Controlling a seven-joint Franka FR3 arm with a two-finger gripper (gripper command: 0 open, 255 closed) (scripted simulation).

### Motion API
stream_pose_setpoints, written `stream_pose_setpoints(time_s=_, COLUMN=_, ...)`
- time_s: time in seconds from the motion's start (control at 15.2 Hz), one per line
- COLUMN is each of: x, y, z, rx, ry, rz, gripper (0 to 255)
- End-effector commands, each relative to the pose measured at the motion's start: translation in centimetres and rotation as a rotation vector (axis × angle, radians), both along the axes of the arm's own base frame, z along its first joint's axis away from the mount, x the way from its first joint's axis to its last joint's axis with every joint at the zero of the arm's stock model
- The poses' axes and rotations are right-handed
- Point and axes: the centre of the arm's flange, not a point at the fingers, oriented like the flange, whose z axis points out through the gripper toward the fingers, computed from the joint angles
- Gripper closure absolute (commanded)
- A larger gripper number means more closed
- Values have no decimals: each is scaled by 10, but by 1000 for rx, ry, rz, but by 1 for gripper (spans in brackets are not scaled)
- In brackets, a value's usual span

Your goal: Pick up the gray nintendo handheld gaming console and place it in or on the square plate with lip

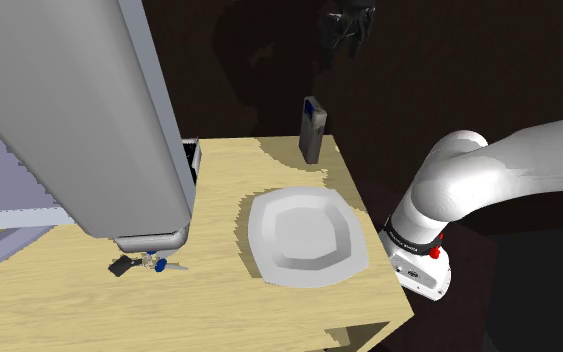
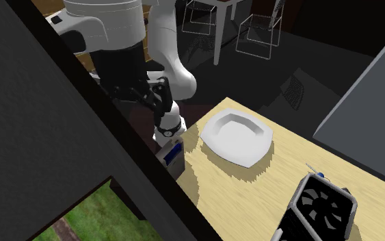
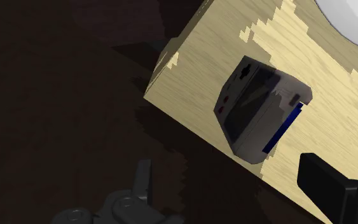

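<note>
A dark grey handheld console with a blue edge stands upright near the table's far corner, behind the plate. It also shows as the console and console. The white square plate with a raised lip lies on the wooden table; across the table it is the plate. My black gripper hangs open well above the console and slightly past the table edge, holding nothing, also seen as the gripper. One black finger shows beside the console.
A big grey slab looms over the shoulder view's left, with a small bunch of metal bits below it. A black fan-faced box lies on the table's near end. Chairs and a white table stand far off.
</note>
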Motion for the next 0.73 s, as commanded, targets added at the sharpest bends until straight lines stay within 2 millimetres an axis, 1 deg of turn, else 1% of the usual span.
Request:
stream_pose_setpoints(time_s=0.0, x=0, y=0, z=0, rx=0, ry=0, rz=0, gripper=0)
stream_pose_setpoints(time_s=0.59, x=-22, y=77, z=-86, rx=17, ry=2, rz=-3, gripper=0)
stream_pose_setpoints(time_s=0.66, x=-22, y=77, z=-86, rx=17, ry=2, rz=-3, gripper=0)
